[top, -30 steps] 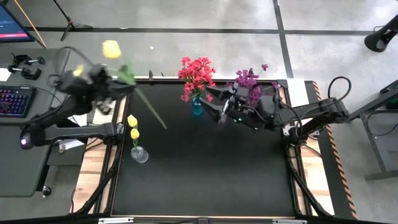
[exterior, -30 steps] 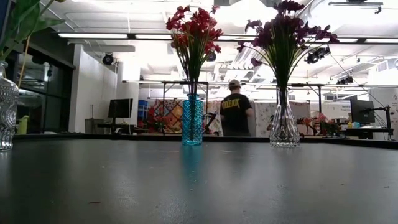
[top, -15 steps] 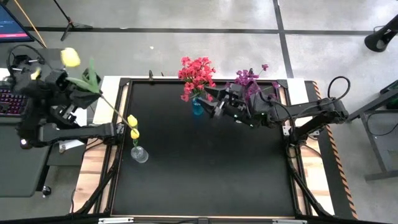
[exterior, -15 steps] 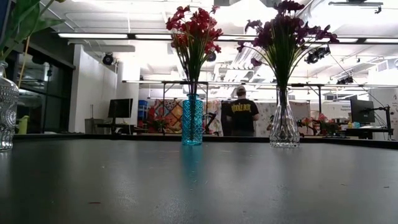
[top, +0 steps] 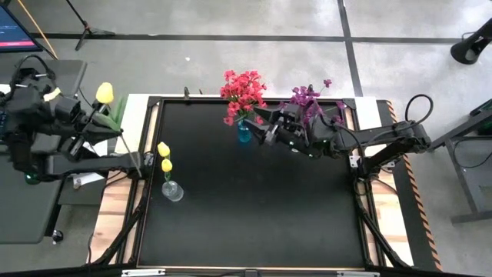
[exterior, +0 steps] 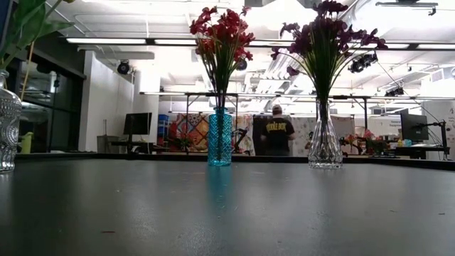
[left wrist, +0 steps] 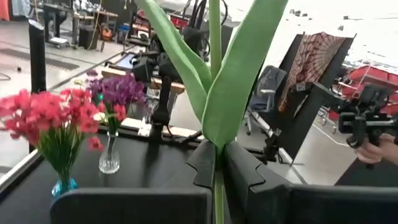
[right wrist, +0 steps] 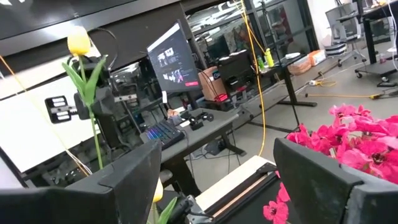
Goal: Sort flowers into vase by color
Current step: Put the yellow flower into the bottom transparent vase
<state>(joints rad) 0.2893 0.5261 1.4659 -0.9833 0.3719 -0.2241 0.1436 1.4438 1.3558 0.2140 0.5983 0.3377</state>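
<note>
My left gripper (top: 96, 119) (left wrist: 216, 163) is beyond the table's left edge, shut on a yellow tulip (top: 104, 92) that stands upright; the right wrist view shows its bud (right wrist: 79, 42) on top. Two more yellow tulips (top: 163, 156) stand with their stems in a clear vase (top: 171, 190) near the left edge. Red-pink flowers (top: 243, 91) stand in a blue vase (exterior: 220, 139). Purple flowers (top: 306, 97) stand in a clear vase (exterior: 325, 146). My right gripper (top: 265, 129) (right wrist: 217, 152) is open, hovering just right of the blue vase, holding nothing. My left gripper pinches the tulip's thin green stem (left wrist: 217, 198) between its two fingers, just below the long leaves (left wrist: 233, 93). The fingers come level, pointing toward the table's right, across the stem. The tulip is upright and lifted clear, and its lower stem (right wrist: 98, 149) hangs below the fingers.
The black table top (top: 254, 200) is bare across its middle and near part. A keyboard (top: 15, 125) and a desk lie left of the table. In the low view a person (exterior: 274, 134) stands far behind the table.
My left gripper has swung with the tulip from above the table's far left corner out past the left edge. The tulip has turned from slanting over the table to upright. The right arm has hardly moved. The person behind the table has stepped right.
</note>
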